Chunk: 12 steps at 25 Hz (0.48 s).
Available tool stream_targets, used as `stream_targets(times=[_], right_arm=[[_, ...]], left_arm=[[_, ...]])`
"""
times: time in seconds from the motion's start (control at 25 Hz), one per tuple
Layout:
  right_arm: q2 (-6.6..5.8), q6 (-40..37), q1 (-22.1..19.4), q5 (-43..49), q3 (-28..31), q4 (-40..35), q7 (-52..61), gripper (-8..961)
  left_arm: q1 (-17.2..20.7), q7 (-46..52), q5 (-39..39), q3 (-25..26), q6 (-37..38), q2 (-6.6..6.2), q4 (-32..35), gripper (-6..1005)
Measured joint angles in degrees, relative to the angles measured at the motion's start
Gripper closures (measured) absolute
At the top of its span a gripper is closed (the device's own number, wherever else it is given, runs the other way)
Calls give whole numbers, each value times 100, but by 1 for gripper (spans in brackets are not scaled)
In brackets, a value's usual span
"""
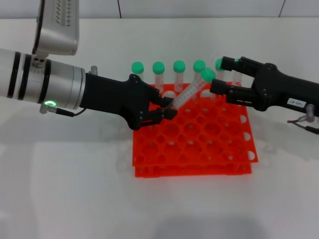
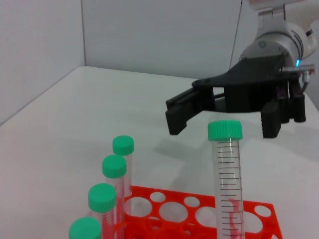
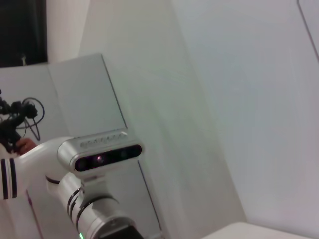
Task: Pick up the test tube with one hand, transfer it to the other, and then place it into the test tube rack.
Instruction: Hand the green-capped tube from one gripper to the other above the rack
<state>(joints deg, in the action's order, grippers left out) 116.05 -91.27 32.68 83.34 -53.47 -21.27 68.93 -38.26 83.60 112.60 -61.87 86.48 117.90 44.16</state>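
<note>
A: Where is the tube (image 1: 191, 90)?

B: Over the back of the rack (image 1: 199, 144), tilted, its green cap toward the right gripper. The left gripper (image 1: 167, 110) has its fingers pinched on the lower end of the tube, above the rack's holes.

A: And the right gripper (image 1: 219, 88)?

B: It sits just beside the cap, over the rack's back right corner. In the left wrist view its two black fingers (image 2: 189, 110) stand apart, spread behind the cap, with nothing between them. Whether they touch the cap cannot be told.

A: What about the other tubes (image 1: 158, 74)?

B: A row of green-capped tubes stands upright in the rack's back holes. Four of them show at the lower edge of the left wrist view, beside the held tube (image 2: 228, 184). The one nearest the right gripper is partly hidden behind its fingers.

A: And the rack itself?

B: Orange-red, two-tiered, on a white table (image 1: 75, 189). Most of its holes carry no tube.

A: Does the right wrist view show any of this?

B: No. It shows a pale wall and the left arm (image 3: 94, 209) with its wrist camera.
</note>
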Motion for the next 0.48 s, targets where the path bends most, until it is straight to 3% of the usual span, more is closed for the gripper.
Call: stream_targets(times=[0.48], right_arm=[[12, -186, 327, -586, -126, 971, -756, 99]], left_arm=[[-34, -2, -2, -15, -127, 17, -3, 714]])
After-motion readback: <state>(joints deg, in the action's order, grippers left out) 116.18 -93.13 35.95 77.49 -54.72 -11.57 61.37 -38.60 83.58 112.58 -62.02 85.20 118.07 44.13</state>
